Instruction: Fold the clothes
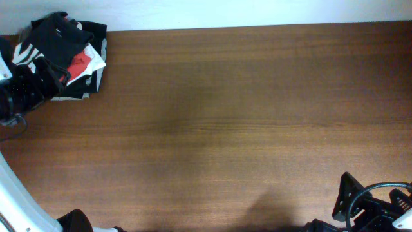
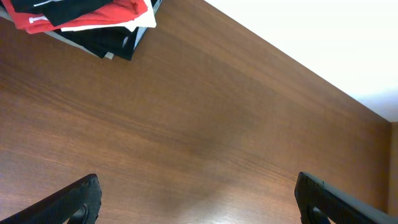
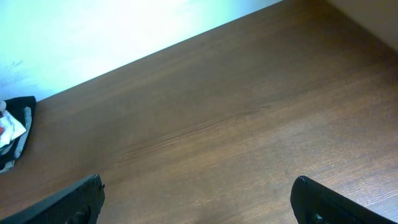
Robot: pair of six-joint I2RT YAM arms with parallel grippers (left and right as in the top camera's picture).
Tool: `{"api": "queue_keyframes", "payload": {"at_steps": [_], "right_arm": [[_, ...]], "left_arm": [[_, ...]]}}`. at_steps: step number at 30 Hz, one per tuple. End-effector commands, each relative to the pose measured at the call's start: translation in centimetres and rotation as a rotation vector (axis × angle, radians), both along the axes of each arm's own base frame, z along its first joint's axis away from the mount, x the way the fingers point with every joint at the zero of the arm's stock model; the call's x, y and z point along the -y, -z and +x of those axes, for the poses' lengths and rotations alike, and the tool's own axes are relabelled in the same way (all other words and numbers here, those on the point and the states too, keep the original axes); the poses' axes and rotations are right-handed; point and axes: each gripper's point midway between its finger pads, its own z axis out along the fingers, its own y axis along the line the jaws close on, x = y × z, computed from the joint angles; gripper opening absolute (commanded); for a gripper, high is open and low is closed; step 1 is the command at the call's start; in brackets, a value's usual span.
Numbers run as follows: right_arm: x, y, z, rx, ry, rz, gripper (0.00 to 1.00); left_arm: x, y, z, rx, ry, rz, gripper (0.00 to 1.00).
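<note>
A black garment with white stroke marks point(image 1: 56, 35) lies crumpled on top of a pile of clothes at the table's far left corner. The pile also shows in the left wrist view point(image 2: 109, 42) and at the left edge of the right wrist view point(image 3: 13, 134). My left gripper point(image 2: 198, 190) is open and empty over bare wood, short of the pile; in the overhead view it sits at the left edge point(image 1: 26, 87) next to the pile. My right gripper point(image 3: 198, 190) is open and empty over bare wood at the front right point(image 1: 347, 196).
A red garment point(image 2: 93, 15) and a white one point(image 2: 140, 22) lie in the same pile under the black fabric. The brown wooden table point(image 1: 225, 116) ends at a white wall along the back edge.
</note>
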Motion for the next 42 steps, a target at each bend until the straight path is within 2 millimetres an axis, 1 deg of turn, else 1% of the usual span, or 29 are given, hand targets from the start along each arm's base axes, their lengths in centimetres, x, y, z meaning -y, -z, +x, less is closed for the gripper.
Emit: {"api": "queue_keyframes", "payload": {"at_steps": [1, 4, 8, 10, 12, 13, 14, 16, 17, 18, 19, 20, 21, 22, 23, 25, 27, 28, 29, 32, 33, 34, 36, 42], "right_arm": [[0.0, 0.1, 0.0, 0.001, 0.002, 0.002, 0.99], [-0.2, 0.1, -0.1, 0.0, -0.023, -0.001, 0.99], [-1.7, 0.1, -0.3, -0.001, -0.178, -0.002, 0.99], [-2.3, 0.7, -0.1, -0.019, -0.254, 0.002, 0.99], [-2.6, 0.8, 1.5, 0.022, -0.319, -0.015, 0.99], [-2.6, 0.7, 3.2, 0.095, -0.342, -0.035, 0.99], [-2.7, 1.0, 4.4, 0.145, -0.357, -0.049, 0.99], [-2.9, 4.1, 6.6, 0.219, -0.384, -0.068, 0.99], [-2.9, 5.6, 7.3, 0.237, -0.386, -0.074, 0.99], [-3.0, 8.0, 8.7, 0.284, -0.394, -0.089, 0.99], [-3.3, 10.0, 10.0, 0.349, -0.412, -0.111, 0.99], [-3.6, 11.9, 11.0, 0.398, -0.435, -0.136, 0.99], [-3.9, 13.3, 11.5, 0.424, -0.445, -0.139, 0.99], [-4.3, 16.0, 12.4, 0.466, -0.46, -0.144, 0.99], [-4.4, 17.2, 13.0, 0.5, -0.465, -0.149, 0.99], [-4.5, 19.0, 13.7, 0.562, -0.461, -0.163, 0.99], [-4.4, 20.2, 14.3, 0.628, -0.455, -0.177, 0.99], [-4.2, 20.8, 14.5, 0.621, -0.442, -0.179, 0.99], [-3.8, 20.4, 14.5, 0.632, -0.419, -0.187, 0.99], [-3.3, 22.4, 14.7, 0.546, -0.395, -0.181, 0.99], [-3.1, 23.9, 14.7, 0.487, -0.387, -0.173, 0.99], [-3.0, 23.6, 14.7, 0.497, -0.393, -0.219, 0.99], [-3.0, 23.7, 14.7, 0.495, -0.418, -0.298, 0.99], [-3.1, 23.7, 14.7, 0.496, -0.427, -0.304, 0.99]], "left_arm": [[0.0, 0.1, 0.1, -0.001, 0.012, 0.011, 0.99], [0.0, 0.1, 0.1, -0.001, 0.012, 0.011, 0.99], [0.0, 0.1, 0.1, -0.001, 0.012, 0.011, 0.99], [0.0, 0.1, 0.1, -0.001, 0.012, 0.011, 0.99], [0.0, 0.1, 0.1, -0.001, 0.012, 0.011, 0.99], [0.0, 0.1, 0.1, -0.001, 0.012, 0.011, 0.99], [0.0, 0.1, 0.1, -0.001, 0.012, 0.011, 0.99], [0.0, 0.1, 0.1, -0.001, 0.012, 0.011, 0.99], [0.0, 0.1, 0.1, -0.001, 0.012, 0.011, 0.99], [0.0, 0.1, 0.1, -0.001, 0.012, 0.011, 0.99], [0.0, 0.1, 0.1, -0.001, 0.012, 0.011, 0.99], [0.0, 0.1, 0.1, -0.001, 0.012, 0.011, 0.99], [0.0, 0.1, 0.1, -0.001, 0.012, 0.011, 0.99], [0.0, 0.1, 0.1, -0.001, 0.012, 0.011, 0.99], [0.0, 0.1, 0.1, -0.001, 0.012, 0.011, 0.99], [0.0, 0.1, 0.1, -0.001, 0.012, 0.011, 0.99], [0.0, 0.1, 0.1, -0.001, 0.012, 0.011, 0.99], [0.0, 0.1, 0.1, -0.001, 0.012, 0.011, 0.99], [0.0, 0.1, 0.1, -0.001, 0.012, 0.011, 0.99], [0.0, 0.1, 0.1, -0.001, 0.012, 0.011, 0.99], [0.0, 0.1, 0.1, -0.001, 0.012, 0.011, 0.99], [0.0, 0.1, 0.1, -0.001, 0.012, 0.011, 0.99], [0.0, 0.1, 0.1, -0.001, 0.012, 0.011, 0.99], [0.0, 0.1, 0.1, -0.001, 0.012, 0.011, 0.99]]}}
